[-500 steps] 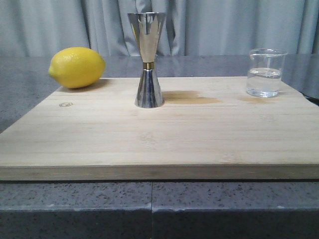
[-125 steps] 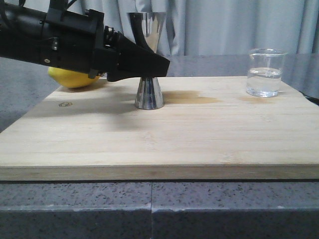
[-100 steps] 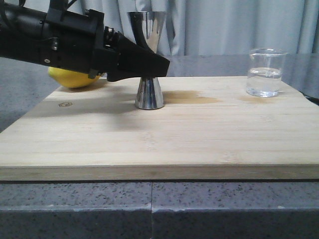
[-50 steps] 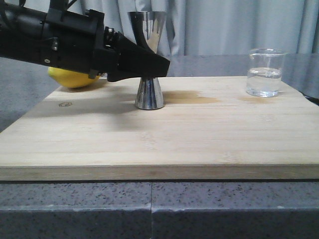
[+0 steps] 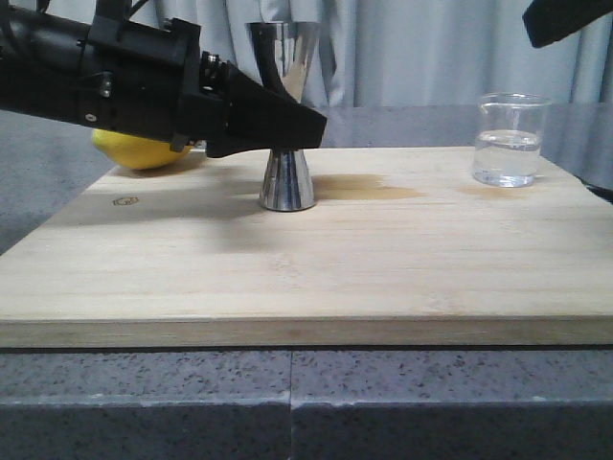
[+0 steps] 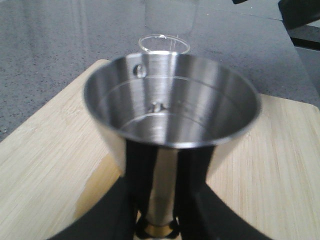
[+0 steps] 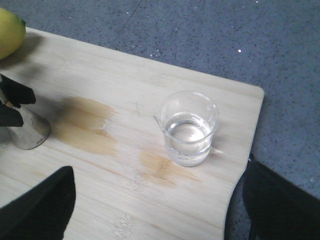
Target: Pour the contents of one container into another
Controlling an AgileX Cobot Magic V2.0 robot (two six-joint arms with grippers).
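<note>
A tall polished steel hourglass-shaped jigger (image 5: 286,115) stands upright on a pale bamboo cutting board (image 5: 316,278), a little left of centre in the front view and toward the board's back edge. Its upper cone flares wide and mirrors the grey curtain behind; its lower cone widens to a foot resting flat on the wood. In the left wrist view the open cup fills the middle of the frame, brushed inside with faint measuring lines and a couple of water drops on the wall, and a thin gold band shows at the waist at the bottom edge.

The black left gripper (image 5: 287,125) reaches in from the upper left of the front view and is closed about the jigger's waist, its dark fingers (image 6: 197,165) flanking the stem on both sides.

A small clear glass beaker (image 5: 511,139) with straight sides and a pouring lip sits at the right of the front view near the board's back right corner, well apart from the jigger. It is upright and roughly half full of clear liquid. The right wrist view shows it from above, free of any contact.

The right gripper (image 5: 565,21) shows only as a dark shape in the upper right corner of the front view, above the beaker; its fingers (image 7: 37,207) appear spread wide at the lower corners of the right wrist view.

A yellow lemon (image 5: 139,151) lies at the board's back left, partly hidden behind the left arm. Darker damp stains (image 7: 87,125) mark the wood between jigger and beaker.
</note>
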